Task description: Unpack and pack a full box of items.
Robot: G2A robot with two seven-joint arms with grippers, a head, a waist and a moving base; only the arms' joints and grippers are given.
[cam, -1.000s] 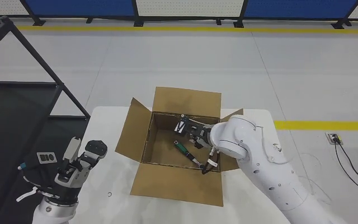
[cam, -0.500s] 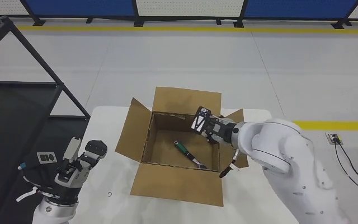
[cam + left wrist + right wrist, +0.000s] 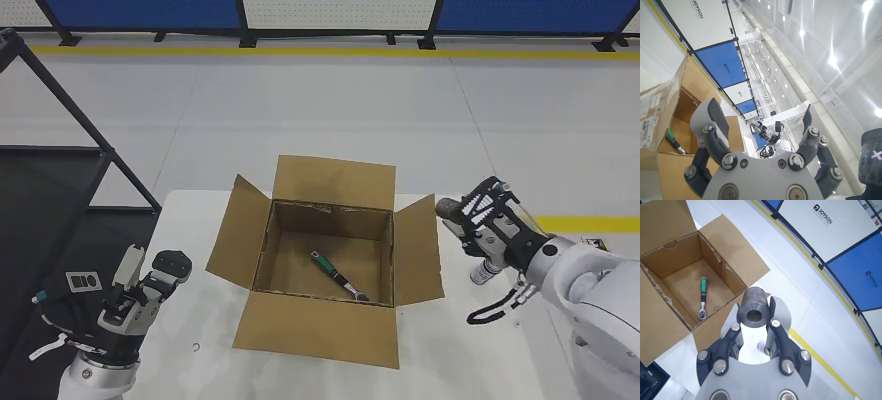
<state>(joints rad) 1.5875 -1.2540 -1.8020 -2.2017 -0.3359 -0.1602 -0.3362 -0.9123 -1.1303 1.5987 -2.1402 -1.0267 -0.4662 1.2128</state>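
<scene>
Risk: slip. R gripper point(image 3: 482, 214) clamps the steel cylinder point(image 3: 755, 308) by its smooth round sides, outside the box point(image 3: 335, 182), past its right flap. Heavy pc (my estimate) could twist out and hit the small bottle point(image 3: 484, 270), also right of box. On box floor: ratchet point(image 3: 337, 274). L gripper point(image 3: 762, 111) spread wide, empty, left of box.

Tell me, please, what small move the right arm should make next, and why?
Probably lower the metal cylinder to the table beside the small bottle: the right gripper holds it above the table, outside the box, and only the ratchet lies inside.
</scene>
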